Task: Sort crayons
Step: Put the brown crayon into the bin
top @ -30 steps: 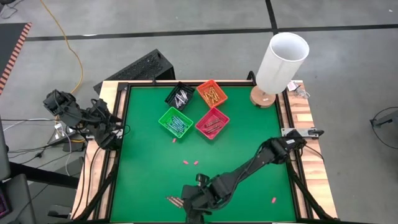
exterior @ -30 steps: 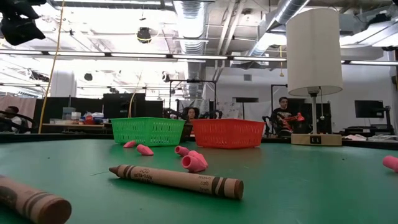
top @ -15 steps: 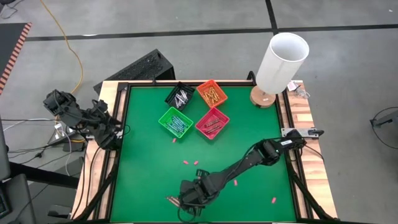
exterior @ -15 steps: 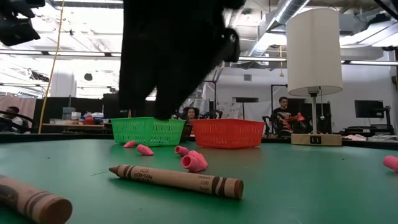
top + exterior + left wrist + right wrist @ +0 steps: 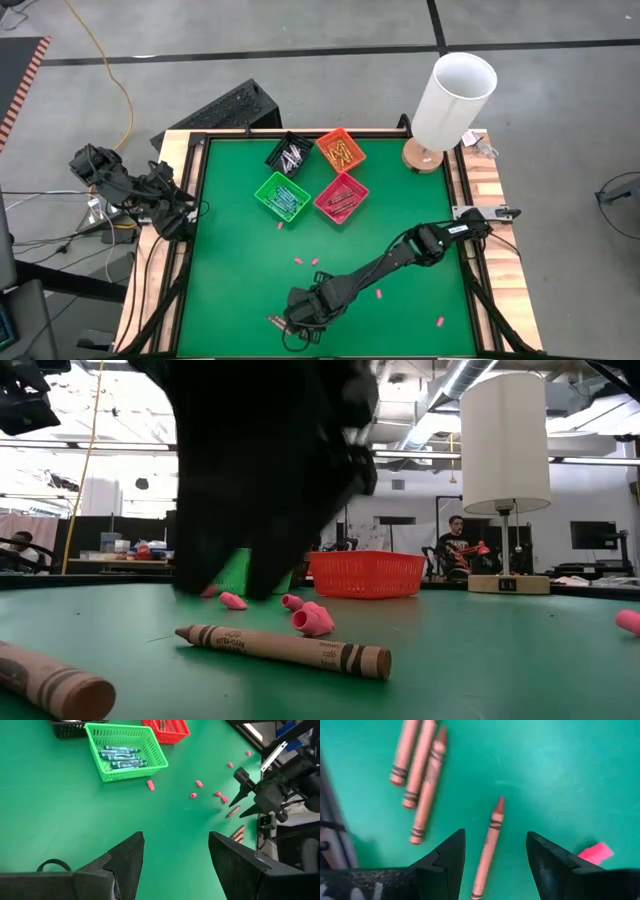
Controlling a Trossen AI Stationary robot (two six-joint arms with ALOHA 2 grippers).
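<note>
The left end effector (image 5: 175,865) is waiting at the left edge of the green surface (image 5: 400,215), fingers spread and holding nothing.

Four bins are sitting near the far edge of the surface. The black bin (image 5: 288,153) is holding grey/white crayons, the green bin (image 5: 283,196) is holding blue/teal crayons (image 5: 120,757), the orange bin (image 5: 341,150) is holding yellow/orange crayons, and the red bin (image 5: 341,197) is holding brown/red crayons.

Near the near edge, left of centre, three brown crayons (image 5: 420,775) are lying side by side on the surface. Just beside them, a single brown crayon (image 5: 489,845) is lying apart, not touching the group.

The right end effector (image 5: 495,865) is hovering directly over the single brown crayon, fingers spread on either side of it and not gripping it. In the right wrist view the crayon is running between the two fingers.

Small pink bits (image 5: 307,261) are lying scattered across the middle and near part of the surface.

A lamp (image 5: 452,100) is standing at the far right corner.
</note>
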